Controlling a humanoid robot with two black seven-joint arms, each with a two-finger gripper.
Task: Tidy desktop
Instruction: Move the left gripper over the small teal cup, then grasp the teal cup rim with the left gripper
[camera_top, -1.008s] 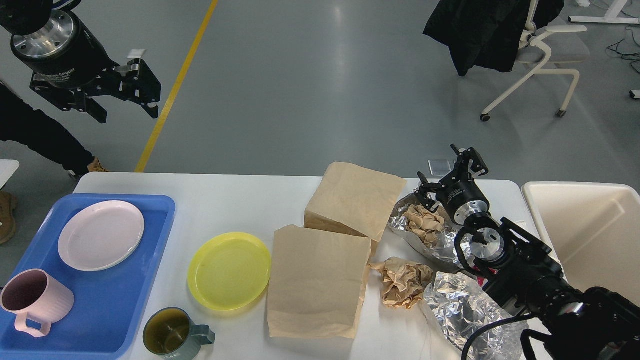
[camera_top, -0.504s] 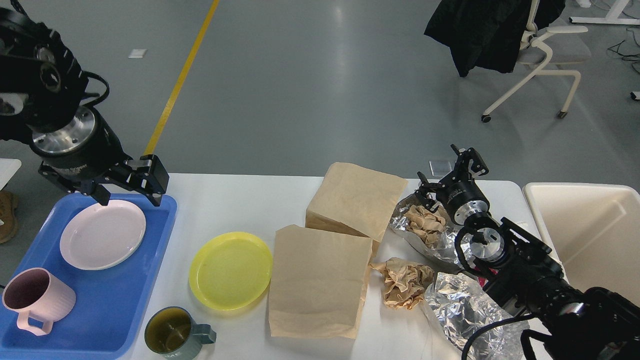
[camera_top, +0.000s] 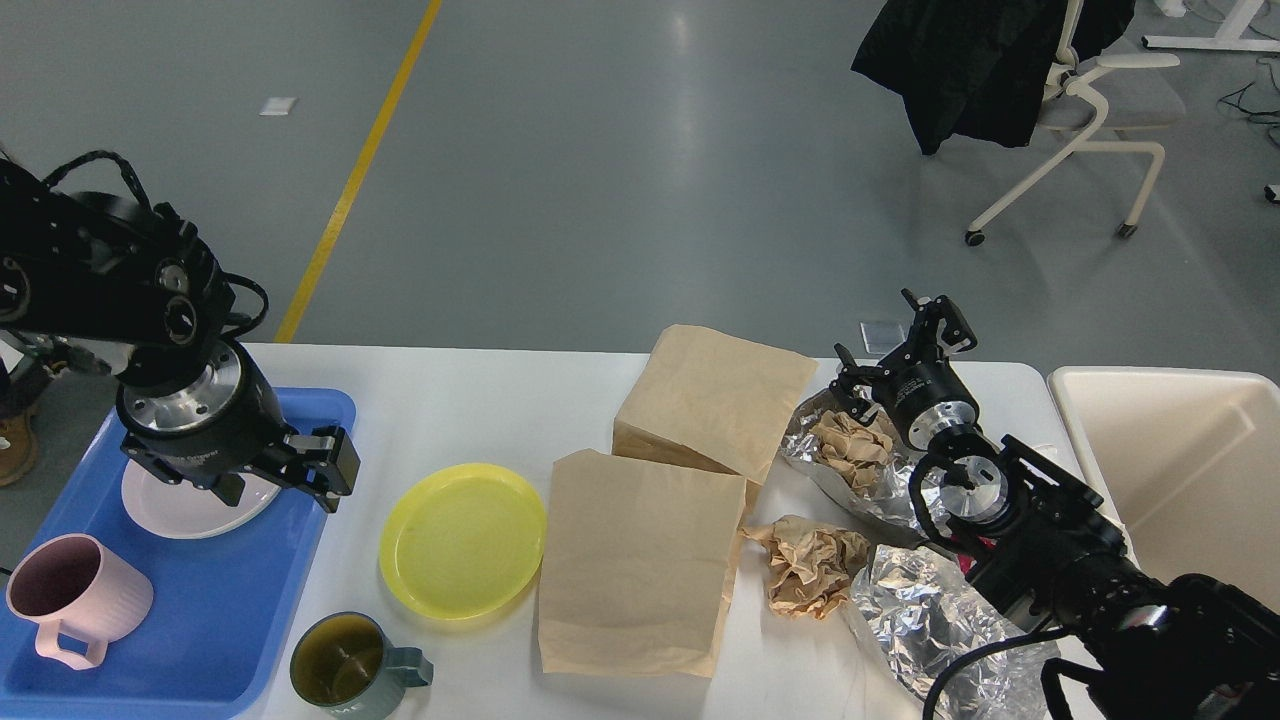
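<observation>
Desktop: the white desktop (camera_top: 450, 400) fills the lower part of the view.
Left gripper: the left gripper (camera_top: 285, 482) hangs over the right edge of the blue tray (camera_top: 200, 620), fingers apart, holding nothing.
Right gripper: the right gripper (camera_top: 905, 345) is near the far right corner, above the foil (camera_top: 860, 480); fingers apart, empty.
Front edge: green mug (camera_top: 350, 675), yellow plate (camera_top: 462, 538) behind it.
Middle: two paper bags (camera_top: 635, 565).
Tray: pink plate (camera_top: 175, 510), pink mug (camera_top: 70, 600).

Desk (camera_top: 480, 400): smooth matt white. Tray (camera_top: 215, 620): glossy blue plastic. Bags (camera_top: 630, 560): matt brown paper. Foil (camera_top: 925, 610): crinkled, shiny metal.
</observation>
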